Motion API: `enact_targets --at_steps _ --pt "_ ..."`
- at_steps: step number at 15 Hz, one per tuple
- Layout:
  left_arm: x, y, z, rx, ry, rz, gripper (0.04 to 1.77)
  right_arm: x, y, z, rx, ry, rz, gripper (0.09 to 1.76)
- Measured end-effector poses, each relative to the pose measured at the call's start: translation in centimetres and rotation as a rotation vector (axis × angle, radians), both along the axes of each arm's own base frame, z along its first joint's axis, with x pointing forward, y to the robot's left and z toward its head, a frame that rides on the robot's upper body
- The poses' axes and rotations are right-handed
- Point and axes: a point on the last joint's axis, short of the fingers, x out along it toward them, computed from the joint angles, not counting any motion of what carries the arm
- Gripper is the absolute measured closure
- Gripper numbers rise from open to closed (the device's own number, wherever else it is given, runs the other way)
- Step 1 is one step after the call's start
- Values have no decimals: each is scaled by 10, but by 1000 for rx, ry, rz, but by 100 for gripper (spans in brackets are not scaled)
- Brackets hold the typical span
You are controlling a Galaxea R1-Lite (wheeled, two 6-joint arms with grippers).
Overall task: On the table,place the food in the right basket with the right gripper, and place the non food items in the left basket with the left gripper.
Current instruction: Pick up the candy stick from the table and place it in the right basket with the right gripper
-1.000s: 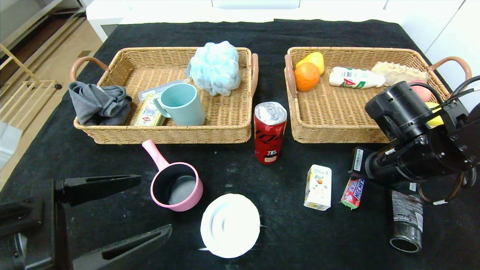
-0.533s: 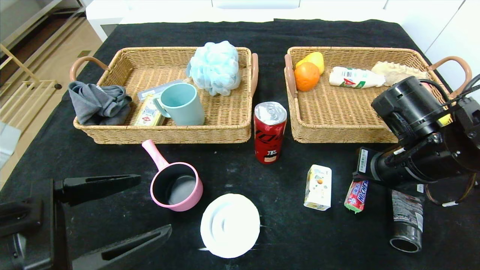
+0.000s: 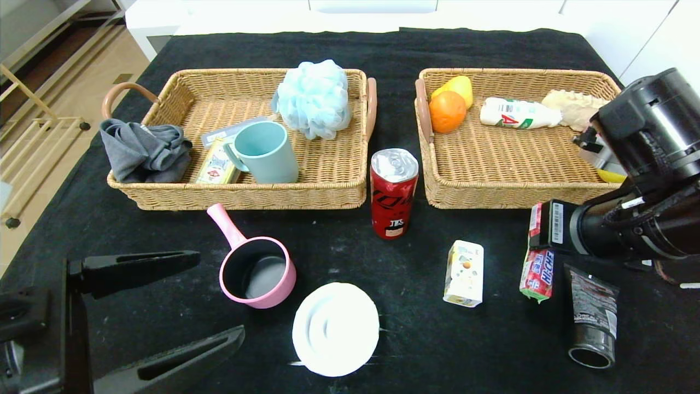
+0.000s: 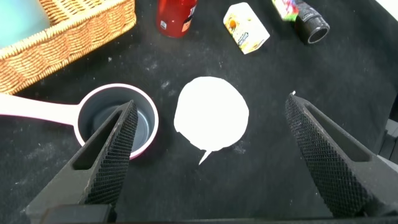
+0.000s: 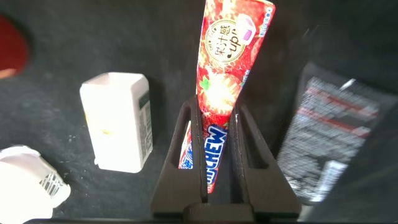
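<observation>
My right gripper [image 5: 216,111] is shut on the red-green Hi-Chew candy stick [image 5: 227,62], which hangs from it [image 3: 537,273] just above the black table [image 3: 415,350], between the white-yellow drink carton [image 3: 464,273] and the black squeeze tube [image 3: 593,317]. The red soda can [image 3: 393,192] stands between the left basket [image 3: 328,186] and the right basket [image 3: 492,180]. My left gripper [image 3: 221,295] is open and empty at the front left, near the pink pot [image 3: 257,272] and the white ridged disc [image 3: 335,329]. In the left wrist view the disc [image 4: 211,115] lies between the fingers.
The left basket holds a teal mug [image 3: 265,152], a grey cloth [image 3: 145,151], a blue bath puff [image 3: 313,98] and small packets. The right basket holds an orange [image 3: 447,111], a yellow fruit, a white bottle [image 3: 518,114] and a pastry.
My right gripper has moved to the right and up a little, carrying the candy stick away from the carton. The left arm has barely moved.
</observation>
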Motion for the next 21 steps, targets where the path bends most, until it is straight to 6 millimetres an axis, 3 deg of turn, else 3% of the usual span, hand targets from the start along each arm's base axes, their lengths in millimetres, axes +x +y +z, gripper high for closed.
enact_targets --at_steps 7,15,21 --pt "-1 0 0 1 2 0 9 3 -6 43 -84 -178 57 154" --pt "1 -1 -1 1 5 0 9 41 -19 64 -165 -292 11 154" --pt "1 -1 -1 4 7 -1 9 65 -18 78 -113 -421 -32 154"
